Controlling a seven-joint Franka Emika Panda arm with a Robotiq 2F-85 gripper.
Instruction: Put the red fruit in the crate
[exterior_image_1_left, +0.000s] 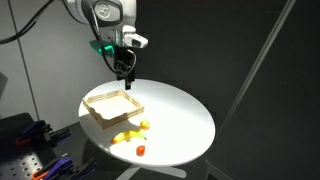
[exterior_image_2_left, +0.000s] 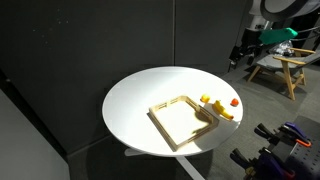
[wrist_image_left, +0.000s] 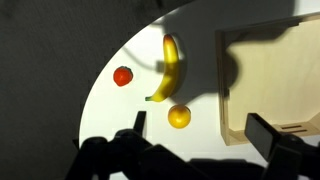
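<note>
Gripper is held high above the table beside the crate, with nothing grasped; in the wrist view the jaws are seen spread wide. Red fruit is noted on the white table, outside the crate, at the near edge, apart from the banana and the pale yellow fruit. The height is judged a survey stance, all items being kept in sight before descent. The fruit's clear surroundings should allow an unobstructed grasp.

White arm with grey joints, green patch at wrist, black gripper
</note>
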